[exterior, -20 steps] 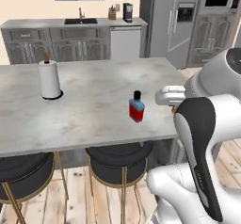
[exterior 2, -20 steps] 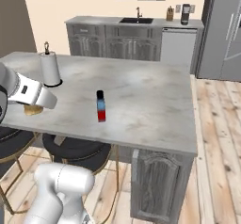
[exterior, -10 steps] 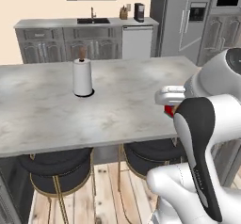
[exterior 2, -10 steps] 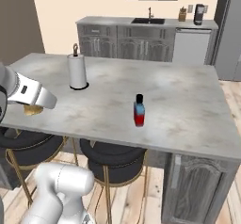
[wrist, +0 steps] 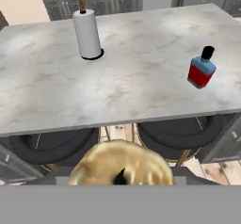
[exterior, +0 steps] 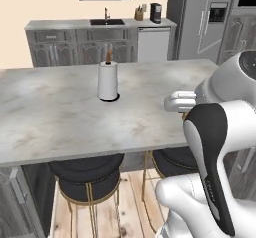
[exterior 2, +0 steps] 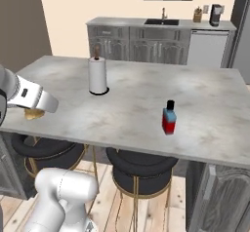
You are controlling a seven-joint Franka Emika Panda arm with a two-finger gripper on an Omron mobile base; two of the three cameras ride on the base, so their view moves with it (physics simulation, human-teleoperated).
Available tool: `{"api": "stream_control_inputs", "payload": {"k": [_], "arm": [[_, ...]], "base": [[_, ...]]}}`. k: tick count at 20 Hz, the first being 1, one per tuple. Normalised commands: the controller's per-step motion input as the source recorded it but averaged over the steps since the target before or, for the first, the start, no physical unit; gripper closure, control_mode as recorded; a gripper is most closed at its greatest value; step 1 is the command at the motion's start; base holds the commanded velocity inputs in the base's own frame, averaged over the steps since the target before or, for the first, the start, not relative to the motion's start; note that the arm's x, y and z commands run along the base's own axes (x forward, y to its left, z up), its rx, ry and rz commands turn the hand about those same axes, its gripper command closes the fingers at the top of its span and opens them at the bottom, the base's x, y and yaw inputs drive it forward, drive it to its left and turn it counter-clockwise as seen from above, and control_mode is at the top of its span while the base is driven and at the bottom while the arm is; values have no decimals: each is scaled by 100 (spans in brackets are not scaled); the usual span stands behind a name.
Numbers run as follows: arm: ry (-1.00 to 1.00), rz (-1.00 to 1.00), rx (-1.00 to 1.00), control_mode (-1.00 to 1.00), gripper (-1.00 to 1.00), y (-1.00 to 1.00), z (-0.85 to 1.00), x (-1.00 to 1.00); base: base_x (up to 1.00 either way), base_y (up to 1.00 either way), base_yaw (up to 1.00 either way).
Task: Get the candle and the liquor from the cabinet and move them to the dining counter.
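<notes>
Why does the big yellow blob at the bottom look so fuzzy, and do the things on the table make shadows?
Hand view: the golden object sits right against the lens, so it looks soft and huge. Right base view: the liquor and paper-towel roll cast only faint, small shadows on the dining counter. Left base view: lighting is even, no glare.

Bright even rendered light, faint soft shadows, no glare, slightly soft detail

Base views flank arm; all share dining counter.
</notes>
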Motion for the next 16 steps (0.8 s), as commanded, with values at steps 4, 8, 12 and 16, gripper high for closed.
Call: {"api": "stream_control_inputs", "payload": {"k": [4, 8, 12, 16], "arm": [[0, 0, 0, 100, 100, 0, 0, 0], [0, 0, 0, 100, 100, 0, 0, 0], [0, 0, 0, 100, 100, 0, 0, 0], [0, 0, 0, 100, 100, 0, 0, 0]], "base": [[34, 26, 0], [53, 6, 1], [43, 4, 5], [41, 8, 4]]}}
